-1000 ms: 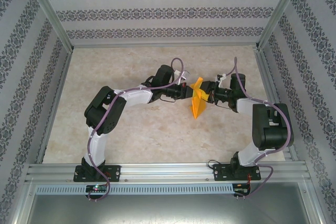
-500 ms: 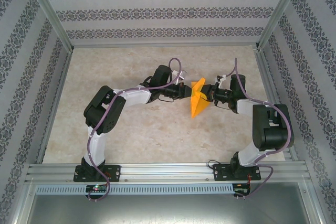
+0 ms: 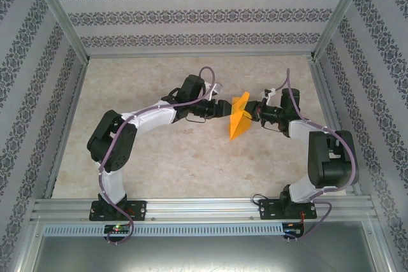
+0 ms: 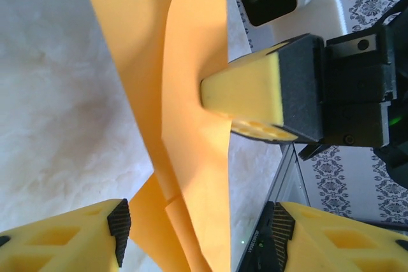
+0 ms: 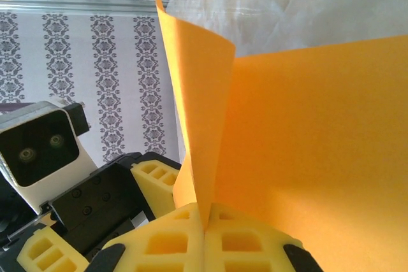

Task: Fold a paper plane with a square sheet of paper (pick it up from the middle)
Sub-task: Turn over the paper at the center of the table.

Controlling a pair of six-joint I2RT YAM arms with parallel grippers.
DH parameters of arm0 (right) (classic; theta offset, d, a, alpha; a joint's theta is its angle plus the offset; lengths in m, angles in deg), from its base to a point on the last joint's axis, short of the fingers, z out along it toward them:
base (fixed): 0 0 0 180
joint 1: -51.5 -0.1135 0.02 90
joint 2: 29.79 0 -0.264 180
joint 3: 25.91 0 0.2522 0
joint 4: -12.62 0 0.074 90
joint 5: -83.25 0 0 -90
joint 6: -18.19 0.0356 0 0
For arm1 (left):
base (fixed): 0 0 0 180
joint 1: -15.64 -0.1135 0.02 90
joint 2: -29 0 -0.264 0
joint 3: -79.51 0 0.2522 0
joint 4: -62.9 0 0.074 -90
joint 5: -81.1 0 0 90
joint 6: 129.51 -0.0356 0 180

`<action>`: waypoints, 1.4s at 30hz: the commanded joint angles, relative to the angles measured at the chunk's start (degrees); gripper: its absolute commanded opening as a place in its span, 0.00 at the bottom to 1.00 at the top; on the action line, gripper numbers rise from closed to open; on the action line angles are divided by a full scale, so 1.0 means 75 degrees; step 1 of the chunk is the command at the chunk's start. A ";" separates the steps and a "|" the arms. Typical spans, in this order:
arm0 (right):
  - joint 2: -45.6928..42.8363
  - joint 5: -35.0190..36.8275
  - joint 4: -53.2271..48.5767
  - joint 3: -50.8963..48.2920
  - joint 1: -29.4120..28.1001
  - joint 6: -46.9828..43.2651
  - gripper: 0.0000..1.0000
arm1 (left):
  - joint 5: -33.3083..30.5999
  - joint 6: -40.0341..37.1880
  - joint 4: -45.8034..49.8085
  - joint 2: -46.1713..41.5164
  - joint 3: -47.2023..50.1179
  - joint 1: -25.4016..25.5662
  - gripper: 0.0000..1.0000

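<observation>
Two claws: brought together over the middle of the tabletop [image 3: 159, 164], with the left claw [image 3: 224, 107] and the right claw [image 3: 254, 111] facing each other.
Sheet of paper [image 3: 239, 119]: bright orange, carried between the two claws and apparently lifted off the tabletop. It stands on edge, with the broad end far and the point toward the near side.
Right claw: fully closed on the sheet. In its wrist view the yellow fingers [image 5: 172, 240] are pressed flat together, and the paper rises from the seam between them.
Left claw: spread to a middling width. Its fingertips [image 4: 95, 240] lie on either side of the sheet's lower part, a gap is seen on each side, and nothing is gripped.
Work done: the sheet is no longer flat. A lengthwise crease and overlapping flaps are seen, and one end is drawn to a point, so the early folds are judged made.
Work left: the layers stand loose and splayed, not pressed down. The narrow dart with layered wings is judged not yet formed, so roughly the later half is outstanding.
</observation>
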 commanded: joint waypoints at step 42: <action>-0.0652 0.0135 0.0447 0.0319 -0.0397 0.0850 0.00 | 0.0390 0.3183 -0.3902 -0.0264 0.1722 0.0630 0.40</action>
